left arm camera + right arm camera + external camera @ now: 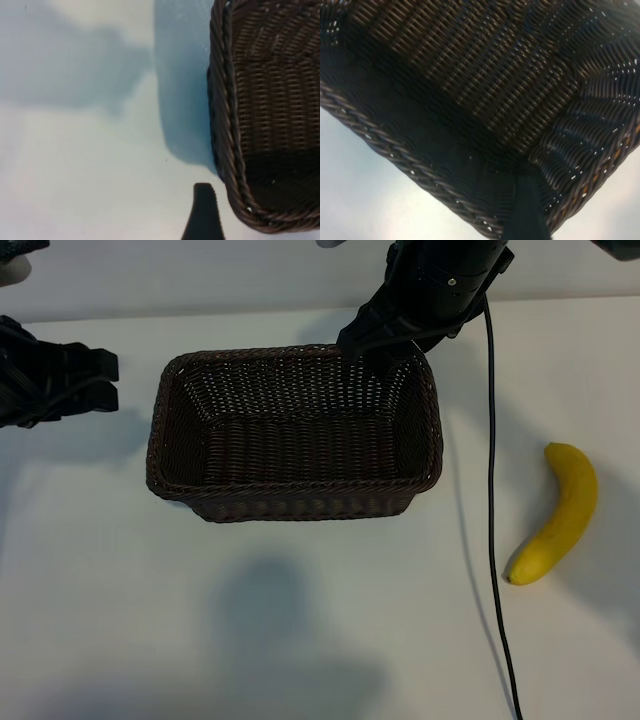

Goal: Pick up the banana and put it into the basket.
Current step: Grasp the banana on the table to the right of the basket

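The banana lies bare on the white table to the right of the basket, with nothing touching it. The dark-brown wicker basket stands in the middle with nothing in it. My right gripper hangs over the basket's back right corner, open and holding nothing. In the right wrist view one dark finger shows above the basket's inner corner. My left gripper stands open at the table's left, beside the basket's left end. In the left wrist view one of its fingers shows next to the braided rim.
A black cable runs from the right arm down across the table between basket and banana. The white tabletop stretches in front of the basket, with arm shadows on it.
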